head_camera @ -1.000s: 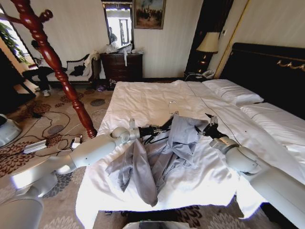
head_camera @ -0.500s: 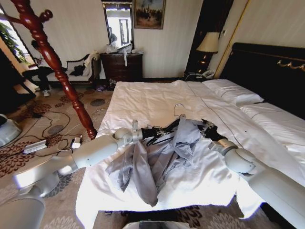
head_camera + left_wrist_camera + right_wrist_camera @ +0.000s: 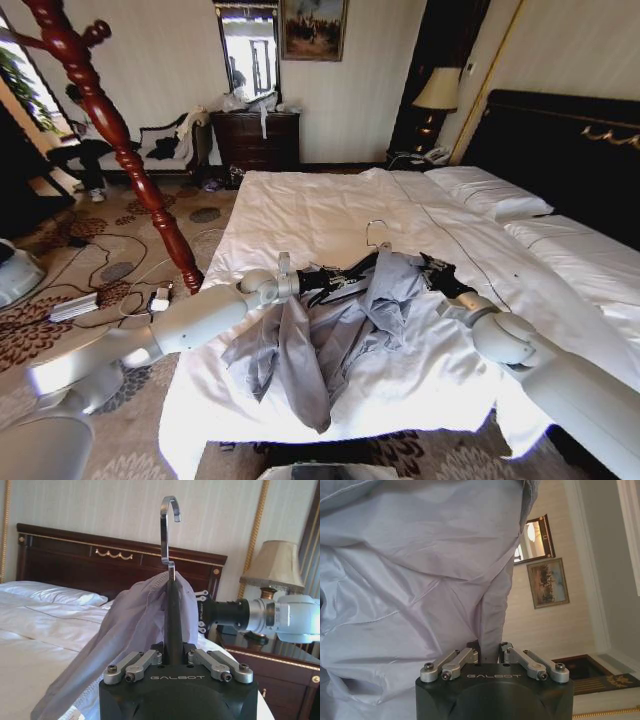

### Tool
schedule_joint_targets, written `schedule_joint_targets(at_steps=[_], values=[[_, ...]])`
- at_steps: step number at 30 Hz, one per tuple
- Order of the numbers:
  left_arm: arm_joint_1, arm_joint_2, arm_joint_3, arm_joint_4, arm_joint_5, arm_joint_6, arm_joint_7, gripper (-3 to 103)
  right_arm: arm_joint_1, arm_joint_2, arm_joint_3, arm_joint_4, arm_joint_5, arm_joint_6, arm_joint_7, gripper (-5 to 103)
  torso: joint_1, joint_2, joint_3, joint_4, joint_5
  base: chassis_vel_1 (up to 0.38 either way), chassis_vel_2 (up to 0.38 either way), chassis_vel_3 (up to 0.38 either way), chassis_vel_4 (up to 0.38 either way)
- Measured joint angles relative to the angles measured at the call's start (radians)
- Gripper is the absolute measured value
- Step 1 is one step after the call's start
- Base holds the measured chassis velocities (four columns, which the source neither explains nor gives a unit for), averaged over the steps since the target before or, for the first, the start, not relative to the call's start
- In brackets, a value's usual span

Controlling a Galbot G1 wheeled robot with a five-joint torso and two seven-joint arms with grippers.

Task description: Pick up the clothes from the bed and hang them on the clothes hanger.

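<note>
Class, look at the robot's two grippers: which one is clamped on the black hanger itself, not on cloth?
The left gripper: its fingers pinch the clothes hanger bar; the right gripper grips the clothes.

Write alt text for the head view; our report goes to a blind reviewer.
Over a white bed, the left gripper and right gripper hold a black clothes hanger between them, with a grey shirt draped over it and trailing onto the duvet. A red wooden coat stand rises at the left.

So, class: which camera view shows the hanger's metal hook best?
The left wrist view: the hook stands whole against the wall, above the clothes hanger clamped in the left gripper. The head view shows it small; the right wrist view shows grey clothes.
</note>
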Motion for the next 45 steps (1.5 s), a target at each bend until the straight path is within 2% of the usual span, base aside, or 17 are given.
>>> schedule_joint_targets(at_steps=[4, 5, 7, 8, 12, 14, 15, 20, 22, 28, 30, 31, 34, 36, 38, 42, 45], values=[[0.003, 0.021, -0.033, -0.024, -0.018, 0.010, -0.044, 26, -0.008, 0.013, 0.001, -0.009, -0.007, 0.015, 0.009, 16, 0.000, 0.000, 0.000, -0.0001, 0.0000, 0.000, 0.000, 0.000, 0.000], [0.003, 0.021, -0.033, -0.024, -0.018, 0.010, -0.044, 26, -0.008, 0.013, 0.001, -0.009, -0.007, 0.015, 0.009, 16, 0.000, 0.000, 0.000, -0.0001, 0.0000, 0.000, 0.000, 0.000, 0.000], [0.011, 0.048, -0.062, -0.040, -0.029, 0.016, -0.060, 36, -0.008, 0.023, 0.003, -0.014, -0.008, 0.021, 0.019, 15, 0.000, 0.000, 0.000, 0.0001, 0.0001, 0.000, 0.000, 0.000, 0.000], [0.011, 0.048, -0.062, -0.040, -0.029, 0.016, -0.060, 36, -0.008, 0.023, 0.003, -0.014, -0.008, 0.021, 0.019, 15, 0.000, 0.000, 0.000, 0.0001, 0.0001, 0.000, 0.000, 0.000, 0.000], [0.047, 0.107, -0.133, -0.061, -0.034, 0.018, -0.079, 58, -0.007, 0.035, 0.002, -0.025, -0.007, 0.025, 0.032, 15, 0.000, 0.000, 0.000, 0.0001, -0.0002, 0.000, 0.000, 0.000, 0.000], [0.051, 0.111, -0.140, -0.063, -0.034, 0.019, -0.082, 58, -0.006, 0.037, 0.002, -0.026, -0.007, 0.025, 0.034, 15, 0.000, 0.000, 0.000, 0.0001, -0.0001, 0.000, 0.000, 0.000, 0.000], [0.078, 0.138, -0.184, -0.071, -0.035, 0.019, -0.095, 70, -0.003, 0.044, 0.002, -0.034, -0.006, 0.025, 0.044, 15, 0.000, 0.000, 0.000, 0.0001, -0.0002, 0.000, 0.000, 0.000, 0.000], [0.132, 0.189, -0.259, -0.075, -0.033, 0.020, -0.143, 81, 0.002, 0.062, 0.002, -0.048, 0.007, 0.024, 0.065, 15, 0.000, 0.000, 0.000, 0.0005, -0.0003, 0.000, 0.000, 0.000, 0.000], [0.166, 0.209, -0.297, -0.057, -0.026, 0.022, -0.187, 96, 0.000, 0.075, 0.003, -0.055, 0.009, 0.028, 0.075, 15, 0.000, 0.000, 0.000, 0.0003, -0.0001, 0.000, 0.000, 0.000, 0.000], [0.199, 0.212, -0.322, -0.012, -0.024, 0.035, -0.223, 100, -0.003, 0.078, 0.001, -0.057, 0.008, 0.039, 0.080, 15, 0.000, 0.000, 0.000, 0.0001, -0.0002, 0.000, 0.000, 0.000, 0.000], [0.211, 0.202, -0.328, 0.022, -0.026, 0.063, -0.267, 100, 0.001, 0.077, -0.001, -0.057, 0.007, 0.044, 0.081, 15, 0.000, 0.000, 0.000, 0.0000, -0.0002, 0.000, 0.000, 0.000, 0.000], [0.211, 0.202, -0.328, 0.022, -0.026, 0.063, -0.267, 100, 0.001, 0.077, -0.001, -0.057, 0.007, 0.044, 0.081, 15, 0.000, 0.000, 0.000, 0.0000, -0.0002, 0.000, 0.000, 0.000, 0.000], [0.215, 0.189, -0.325, 0.063, -0.049, 0.144, -0.357, 100, 0.001, 0.070, -0.002, -0.054, 0.012, 0.048, 0.083, 15, 0.000, 0.000, 0.000, 0.0008, 0.0003, 0.000, 0.000, 0.000, 0.000], [0.216, 0.175, -0.324, 0.081, -0.048, 0.153, -0.369, 100, -0.001, 0.069, -0.002, -0.054, 0.013, 0.050, 0.084, 15, 0.000, 0.000, 0.000, 0.0008, 0.0001, 0.000, 0.000, 0.000, 0.000], [0.210, 0.115, -0.325, 0.149, -0.055, 0.182, -0.399, 100, -0.004, 0.069, -0.002, -0.054, 0.010, 0.058, 0.088, 15, 0.000, 0.000, 0.000, 0.0000, 0.0000, 0.000, 0.000, 0.000, 0.000], [0.199, 0.062, -0.326, 0.210, -0.078, 0.203, -0.408, 100, 0.001, 0.073, -0.004, -0.045, 0.005, 0.058, 0.088, 15, 0.000, 0.000, 0.000, -0.0010, 0.0000, 0.000, 0.000, 0.000, 0.000], [0.188, 0.009, -0.317, 0.297, -0.090, 0.218, -0.382, 100, 0.024, 0.078, -0.031, -0.035, 0.001, 0.058, 0.088, 15, 0.000, 0.000, 0.000, 0.0009, 0.0005, 0.000, 0.000, 0.000, 0.000]])
